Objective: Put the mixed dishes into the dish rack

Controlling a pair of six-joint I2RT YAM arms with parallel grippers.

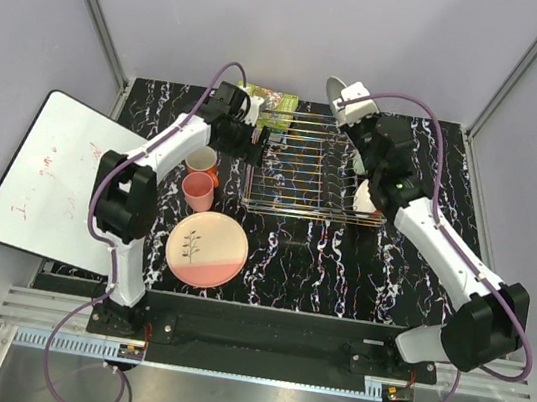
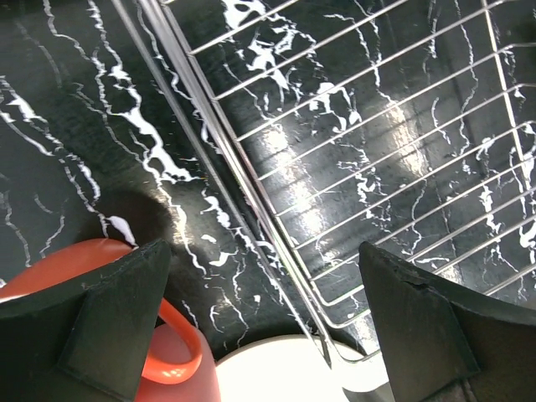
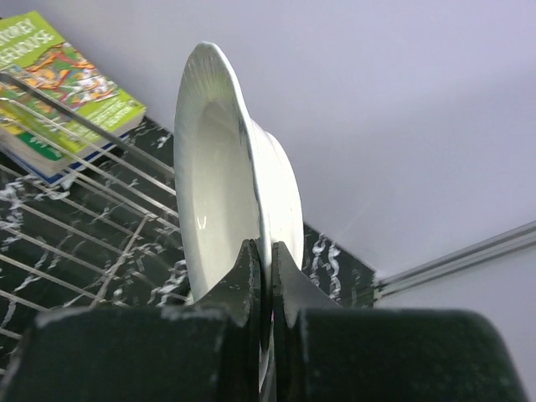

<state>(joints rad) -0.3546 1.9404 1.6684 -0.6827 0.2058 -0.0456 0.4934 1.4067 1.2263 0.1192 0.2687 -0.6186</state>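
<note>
The right gripper [image 3: 266, 272] has its two fingers [image 3: 243, 285] pinched hard together on the rim of a pale dish [image 3: 222, 167]. The dish stands on edge and rises straight up out of the grip, its hollow side turned toward the green book [image 3: 63, 71]. From above, the dish sits in the air at the far right corner of the dish rack [image 1: 299, 165], tilted, clear of the wires. Something white [image 1: 370, 198] shows at the rack's right end, under that arm; I can't tell what it is.

The left gripper [image 2: 264, 276] hangs low over the rack's left side with its fingers [image 2: 109, 318] spread wide and nothing between them but wire and marbled table [image 1: 342, 252]. A salmon-pink cup [image 2: 172, 360] lies just beside the left finger, partly hidden by it. A white rounded edge [image 2: 268, 368] peeks in below.

A second cup [image 1: 199, 191] is also close by the left gripper, partly hidden by its finger; the pink-and-cream plate [image 1: 207, 249] sits on the table left of the rack, well apart from both grippers
</note>
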